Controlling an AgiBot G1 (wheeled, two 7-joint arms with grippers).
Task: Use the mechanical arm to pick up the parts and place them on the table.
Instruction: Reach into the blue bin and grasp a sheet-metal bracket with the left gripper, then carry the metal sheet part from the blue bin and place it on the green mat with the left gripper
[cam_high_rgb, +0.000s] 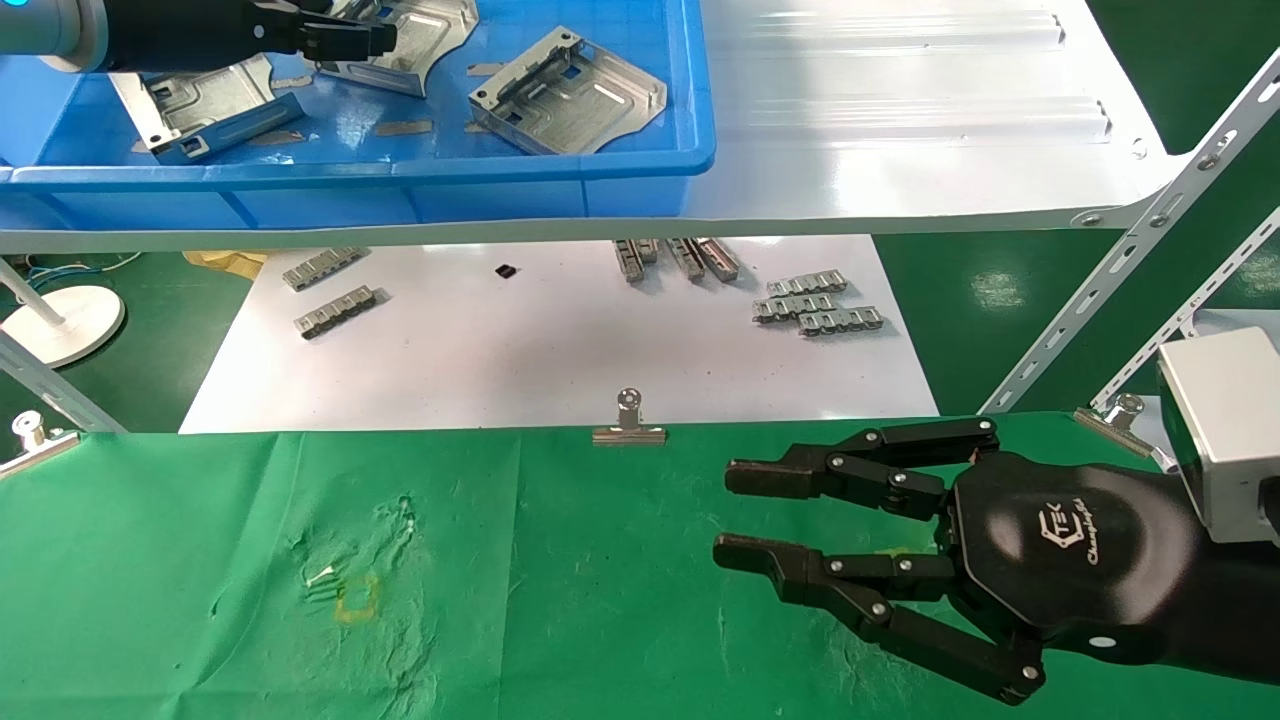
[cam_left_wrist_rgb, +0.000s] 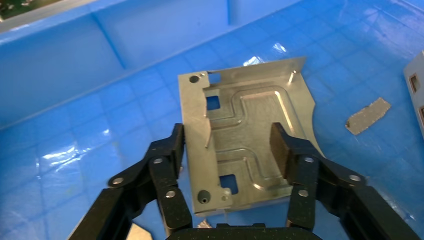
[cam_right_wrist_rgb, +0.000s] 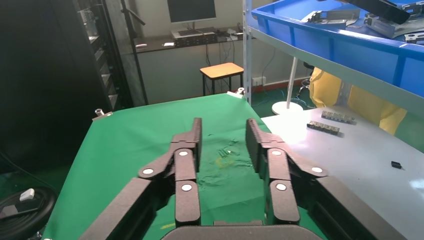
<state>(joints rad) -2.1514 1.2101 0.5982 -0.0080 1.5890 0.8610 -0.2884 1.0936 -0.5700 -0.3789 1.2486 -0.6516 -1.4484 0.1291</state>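
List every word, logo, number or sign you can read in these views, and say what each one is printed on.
White angular logo mark: on the black palm of the right gripper, above the green table.
White script beneath that logo: too small and slanted to read with certainty.
Parts, blue bin and left gripper: no legible text.

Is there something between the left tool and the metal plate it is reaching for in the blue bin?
Nothing visible. The left tool is open, one finger beside the metal plate and the other over it inside the blue bin. The right tool hovers open over the green table.
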